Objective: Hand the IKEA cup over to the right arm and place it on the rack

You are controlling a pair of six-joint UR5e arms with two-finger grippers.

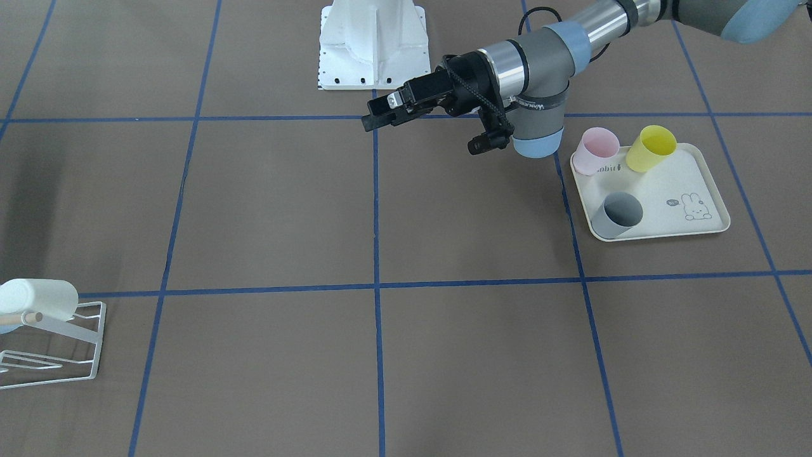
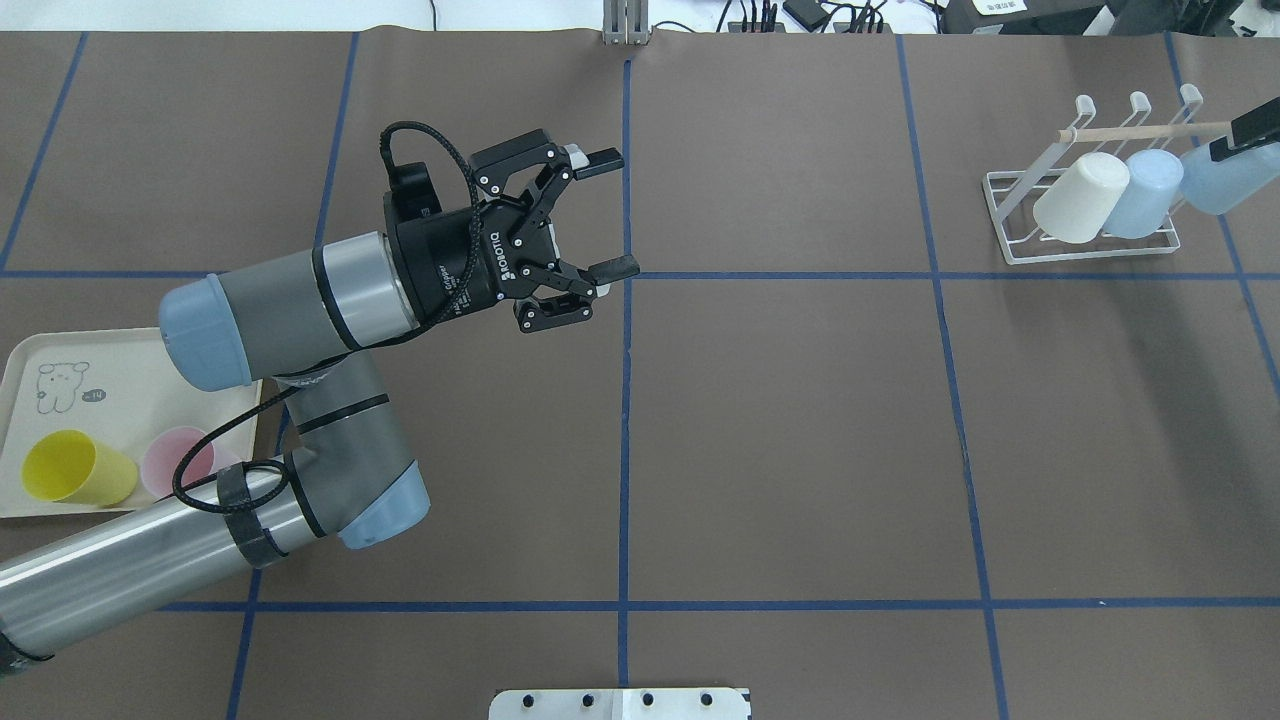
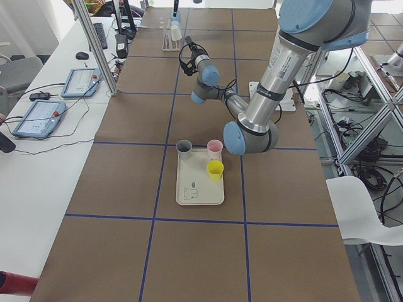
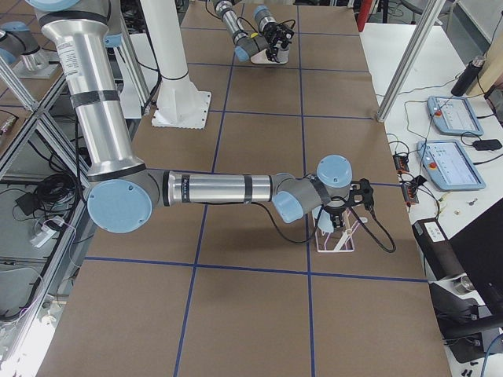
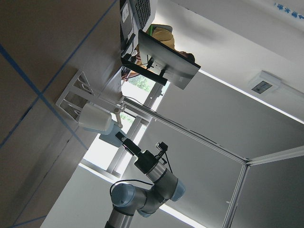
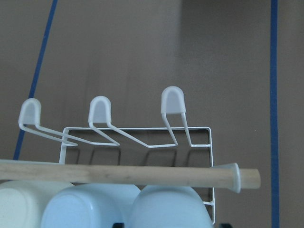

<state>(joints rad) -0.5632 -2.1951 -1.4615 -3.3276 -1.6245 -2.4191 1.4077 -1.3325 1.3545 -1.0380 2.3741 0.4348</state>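
A light blue IKEA cup [image 2: 1222, 180] lies tilted at the right end of the white wire rack [image 2: 1095, 253], under its wooden dowel [image 2: 1140, 130]. My right gripper [image 2: 1243, 138] reaches in from the frame's edge and is shut on that cup. In the right wrist view the cup [image 6: 168, 206] fills the bottom edge between dark fingertips, below the dowel [image 6: 142, 173]. A white cup [image 2: 1080, 198] and another light blue cup [image 2: 1143, 195] hang on the rack beside it. My left gripper [image 2: 610, 212] hovers open and empty near the table's middle.
A cream rabbit-print tray [image 1: 691, 184] holds a pink cup [image 1: 598, 149], a yellow cup [image 1: 652, 147] and a grey cup [image 1: 618, 214] under my left arm. The white robot base [image 1: 373, 44] stands at the table's robot side. Blue tape lines grid the brown table.
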